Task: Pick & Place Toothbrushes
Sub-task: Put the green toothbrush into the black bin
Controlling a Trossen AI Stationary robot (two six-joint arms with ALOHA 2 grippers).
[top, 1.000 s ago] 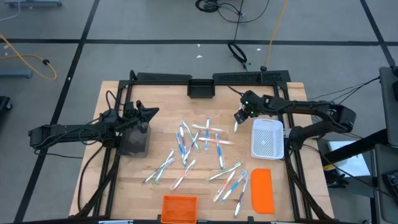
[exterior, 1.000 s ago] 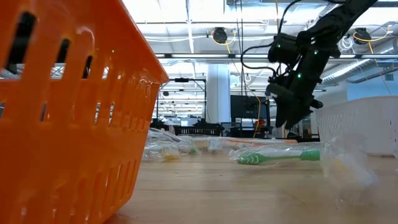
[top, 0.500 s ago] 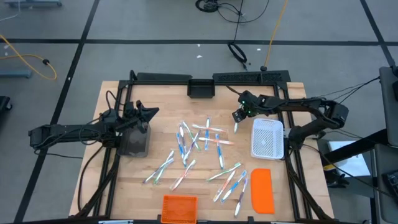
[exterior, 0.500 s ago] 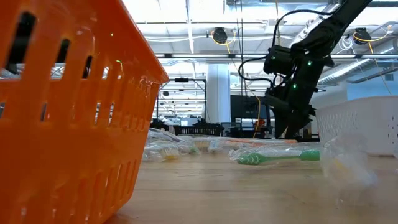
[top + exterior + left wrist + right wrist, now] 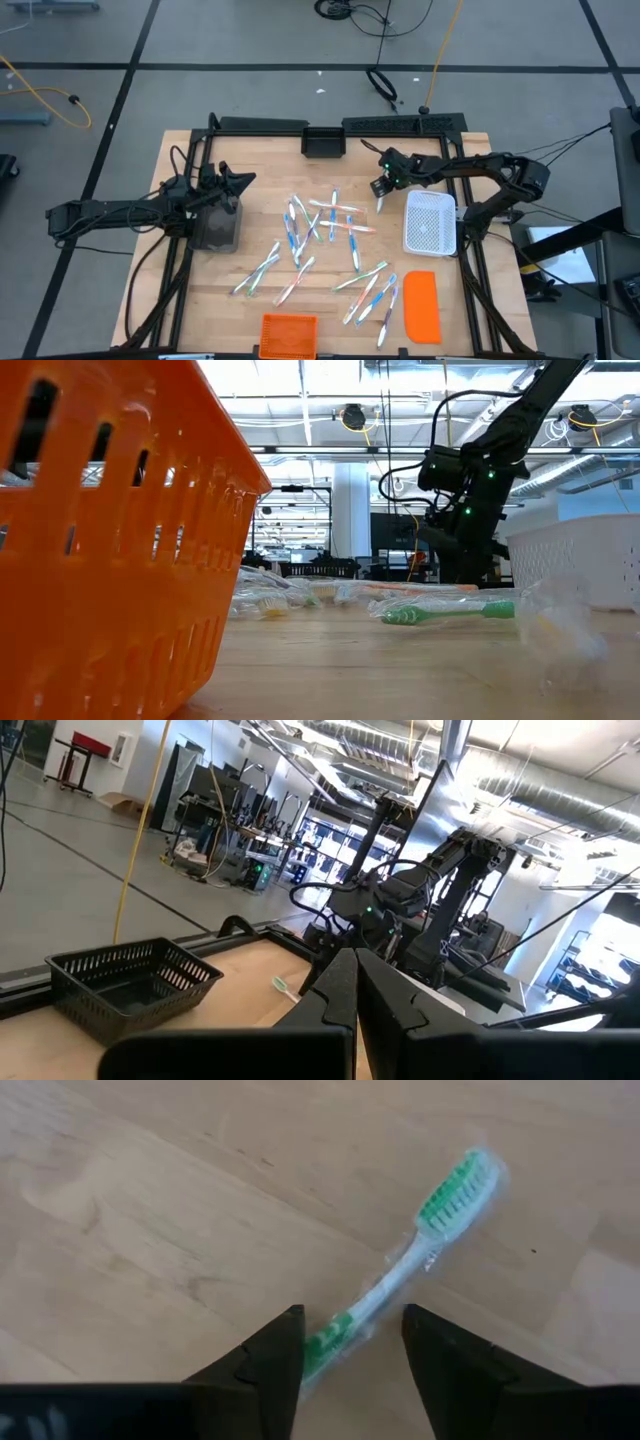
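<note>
— What has changed with the right gripper since a second ago?

— It has come down from above the table to the wood, and the arm has tilted more steeply. Its jaws stand apart, one finger on each side of a green toothbrush in a clear wrapper; the handle runs between the fingertips and the bristle end points away ahead of them. I cannot tell whether the pads touch it yet.

— And seen from above?

— The right gripper sits just beside the white mesh basket, with that toothbrush at its tip. The other toothbrushes lie scattered mid-table, unmoved.

— The left side?

— The left gripper has not shifted; it waits over the dark bin with its jaws pressed together, holding nothing. The orange lid and orange basket are where they were.
</note>
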